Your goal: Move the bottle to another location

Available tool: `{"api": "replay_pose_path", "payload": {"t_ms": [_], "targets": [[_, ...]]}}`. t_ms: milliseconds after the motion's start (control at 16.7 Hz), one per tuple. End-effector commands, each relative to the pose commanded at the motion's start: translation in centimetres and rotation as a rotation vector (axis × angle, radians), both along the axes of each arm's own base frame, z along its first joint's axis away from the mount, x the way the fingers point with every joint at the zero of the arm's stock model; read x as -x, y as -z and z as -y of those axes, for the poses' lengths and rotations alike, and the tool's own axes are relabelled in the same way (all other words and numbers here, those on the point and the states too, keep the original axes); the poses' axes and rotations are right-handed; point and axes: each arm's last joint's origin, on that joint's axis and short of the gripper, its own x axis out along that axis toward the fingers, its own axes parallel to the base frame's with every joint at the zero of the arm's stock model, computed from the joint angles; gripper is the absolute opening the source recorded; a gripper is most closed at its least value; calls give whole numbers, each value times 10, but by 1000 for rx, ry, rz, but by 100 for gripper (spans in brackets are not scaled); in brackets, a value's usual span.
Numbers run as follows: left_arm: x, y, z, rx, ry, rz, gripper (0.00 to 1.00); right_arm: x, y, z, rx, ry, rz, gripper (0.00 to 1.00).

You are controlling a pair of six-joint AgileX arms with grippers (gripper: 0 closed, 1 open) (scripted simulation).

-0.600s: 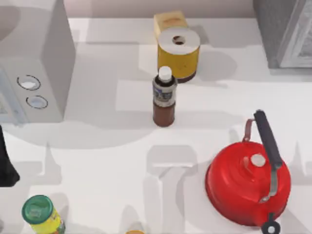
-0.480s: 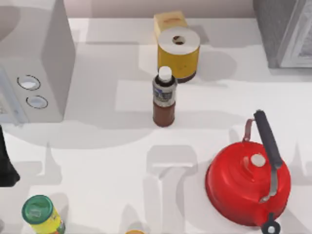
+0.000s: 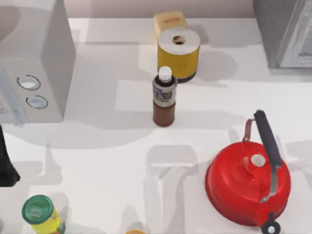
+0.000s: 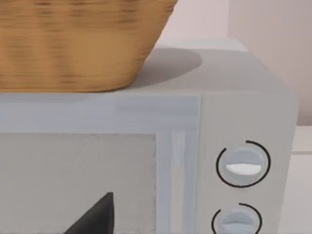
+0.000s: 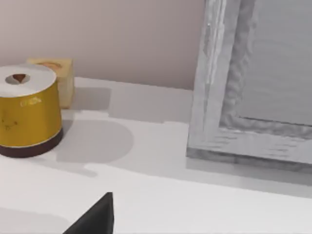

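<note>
Left tool of mine is at the left edge of the bench, as a dark shape just in front of the microwave; I cannot tell if it is apart or together. From its wrist I look at the microwave door and two round knobs, and a woven basket stands on top of the microwave. At the front edge near the left corner stands a yellow jar with green lid. The bottle stands upright near the middle of the bench, toward the back edge, with white cap and grey label band; nothing is touching it. Just behind it is a wide yellow canister with white top, and a small yellow box is behind that one. Toward the front right corner sits a red kettle, well apart from the bottle. A grey cabinet is at the back right corner. Of the right tool I see a dark tip in its wrist view; I cannot tell its state.
</note>
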Motion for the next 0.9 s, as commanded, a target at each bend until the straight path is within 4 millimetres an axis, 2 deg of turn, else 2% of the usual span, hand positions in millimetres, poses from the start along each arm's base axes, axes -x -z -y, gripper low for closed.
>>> {"api": "replay_pose_path", "payload": {"t_ms": [240,420,660,900], "targets": [[0,0,0,0,0,0,100,-46,-32,-29,59,-152,-145,100],[0,0,0,0,0,0,100,-92,-38,-65,105,-285,-259,100],[0,0,0,0,0,0,100,-143,-24,-124,153,-451,-379,100],[0,0,0,0,0,0,100,-167,0,-169,183,-564,-463,100]]}}
